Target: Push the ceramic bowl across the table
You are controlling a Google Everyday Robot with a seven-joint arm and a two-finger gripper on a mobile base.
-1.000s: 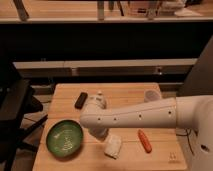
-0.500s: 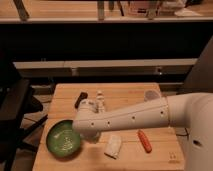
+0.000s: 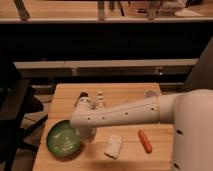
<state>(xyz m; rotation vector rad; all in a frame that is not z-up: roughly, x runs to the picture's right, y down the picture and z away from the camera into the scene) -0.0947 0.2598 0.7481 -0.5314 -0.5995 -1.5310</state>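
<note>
Fingers (image 3: 87, 135) sit beside the glossy green ceramic bowl (image 3: 62, 140) (speckled inside).

The room is dim and warmly lit, with a broad dark wall (image 3: 100, 42) running across the back and a pale horizontal ledge (image 3: 115, 63) crossing it lower down. Above the wall lies a tan wooden floor or counter (image 3: 65, 10), hard to tell which, with several upright furniture legs (image 3: 101, 9) standing on it. A black frame, possibly a chair (image 3: 15, 105), fills the left edge, a grey panel (image 3: 201, 67) leans at the right, and the gripper (image 3: 86, 131) sits low at front left.
</note>
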